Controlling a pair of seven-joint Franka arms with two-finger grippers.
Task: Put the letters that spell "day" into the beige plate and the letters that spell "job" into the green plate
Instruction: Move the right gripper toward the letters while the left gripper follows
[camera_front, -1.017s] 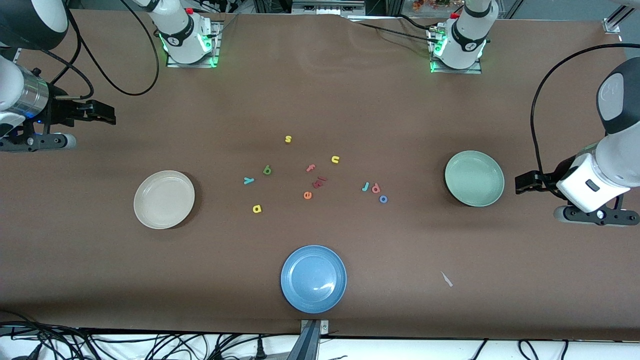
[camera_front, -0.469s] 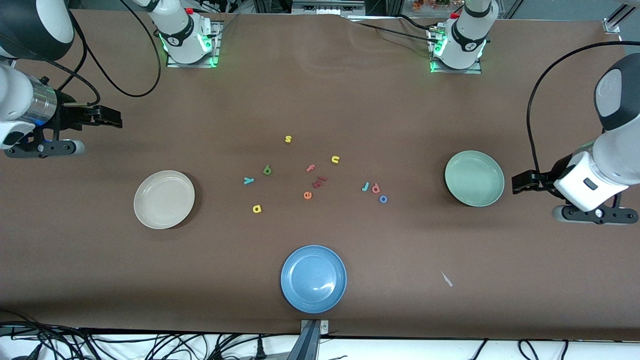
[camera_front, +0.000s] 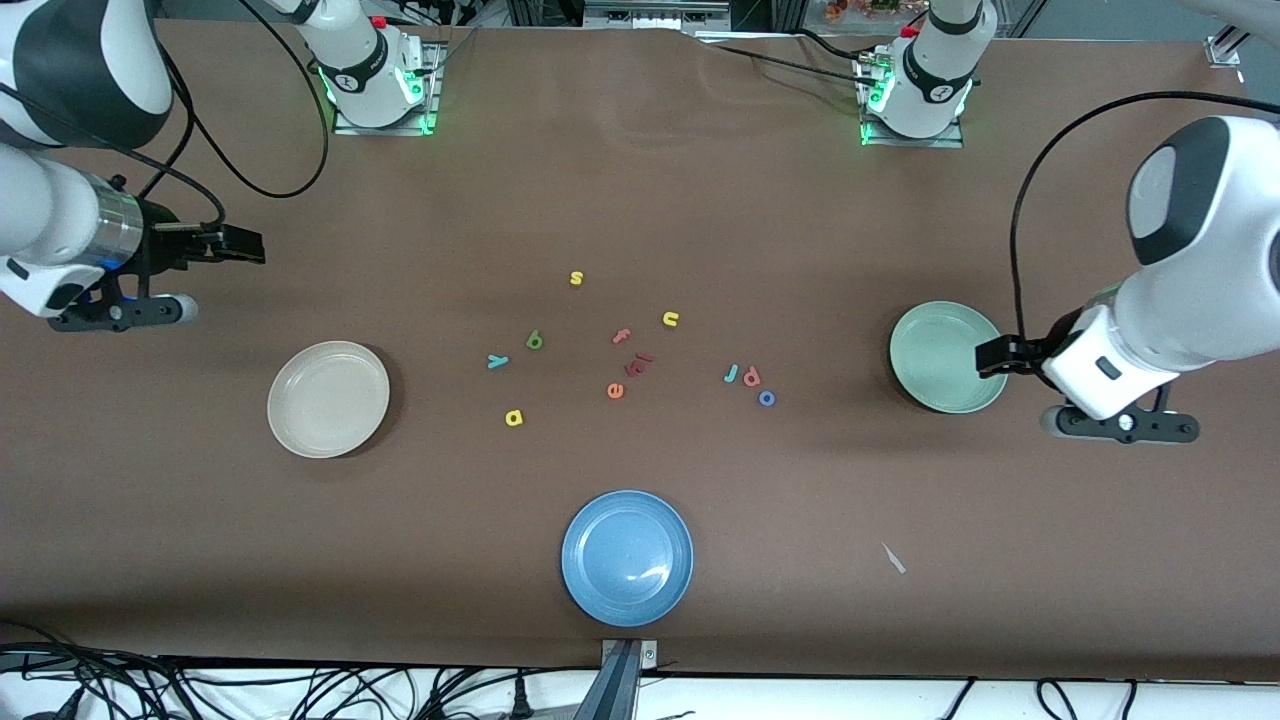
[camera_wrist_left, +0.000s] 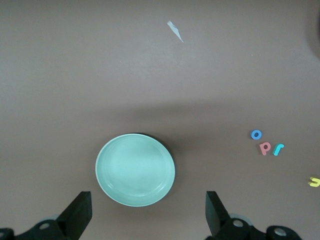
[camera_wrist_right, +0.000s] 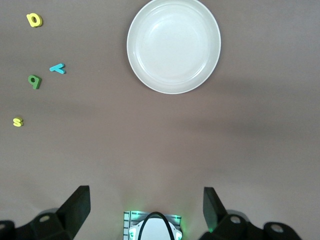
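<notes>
The beige plate (camera_front: 328, 398) (camera_wrist_right: 173, 45) lies empty toward the right arm's end of the table. The green plate (camera_front: 948, 356) (camera_wrist_left: 135, 170) lies empty toward the left arm's end. Between them lie the green "d" (camera_front: 534, 340) (camera_wrist_right: 34, 80), teal "y" (camera_front: 497, 361) (camera_wrist_right: 57, 68) and yellow "a" (camera_front: 514, 417) (camera_wrist_right: 34, 20). Closer to the green plate sit the teal "j" (camera_front: 731, 374) (camera_wrist_left: 278, 148), pink "p" (camera_front: 751, 376) (camera_wrist_left: 265, 148) and blue "o" (camera_front: 767, 398) (camera_wrist_left: 256, 134). My left gripper (camera_front: 995, 357) (camera_wrist_left: 147, 220) hangs open over the green plate's outer edge. My right gripper (camera_front: 240, 245) (camera_wrist_right: 145, 212) hangs open above bare table, holding nothing.
A blue plate (camera_front: 627, 557) lies near the front edge. Other letters lie mid-table: yellow "s" (camera_front: 576, 278), yellow "u" (camera_front: 670, 319), pink "f" (camera_front: 622, 336), orange "e" (camera_front: 615, 390) and dark red pieces (camera_front: 638, 364). A paper scrap (camera_front: 893, 558) lies nearer the front camera than the green plate.
Both arms have swung inward from the table's ends. The left gripper has come over the green plate's edge; the right gripper has moved toward the middle. Nothing on the table moved.
</notes>
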